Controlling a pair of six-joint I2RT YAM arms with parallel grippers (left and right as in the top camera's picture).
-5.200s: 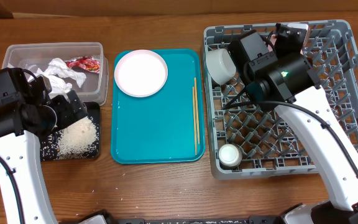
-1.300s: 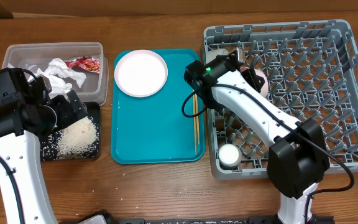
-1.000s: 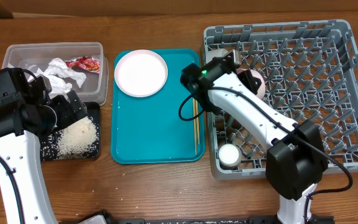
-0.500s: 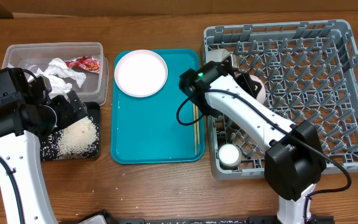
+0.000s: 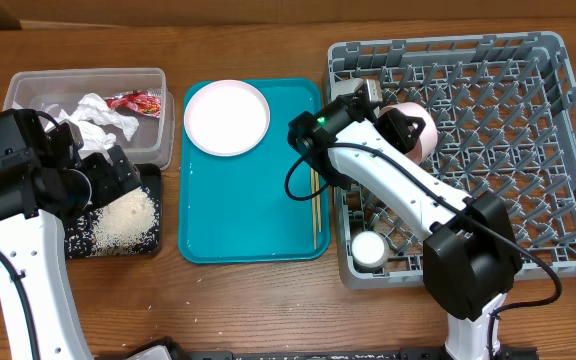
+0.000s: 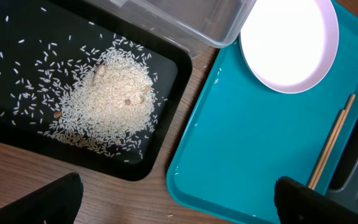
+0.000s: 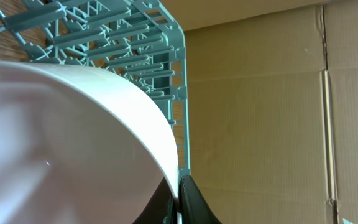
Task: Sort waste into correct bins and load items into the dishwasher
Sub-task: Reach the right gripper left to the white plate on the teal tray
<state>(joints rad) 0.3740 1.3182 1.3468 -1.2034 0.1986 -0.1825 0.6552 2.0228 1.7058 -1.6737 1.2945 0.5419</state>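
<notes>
Overhead: the right arm bends from the near edge across the rack [image 5: 528, 150] to its far left corner, where the right gripper [image 5: 390, 112] meets a bowl [image 5: 415, 138]. The left arm hangs over the black tray [image 5: 154, 200]

Left wrist: the left gripper [image 6: 182, 202] is spread wide, with rice [image 6: 107, 99] on the tray beyond it

Right wrist: the fingers [image 7: 194, 208] pinch the bowl's rim, with rack pegs behind

A brown wooden table [image 5: 258, 300] with visible grain fills the scene; a plain tan cardboard wall [image 7: 260, 112] stands beyond it.
</notes>
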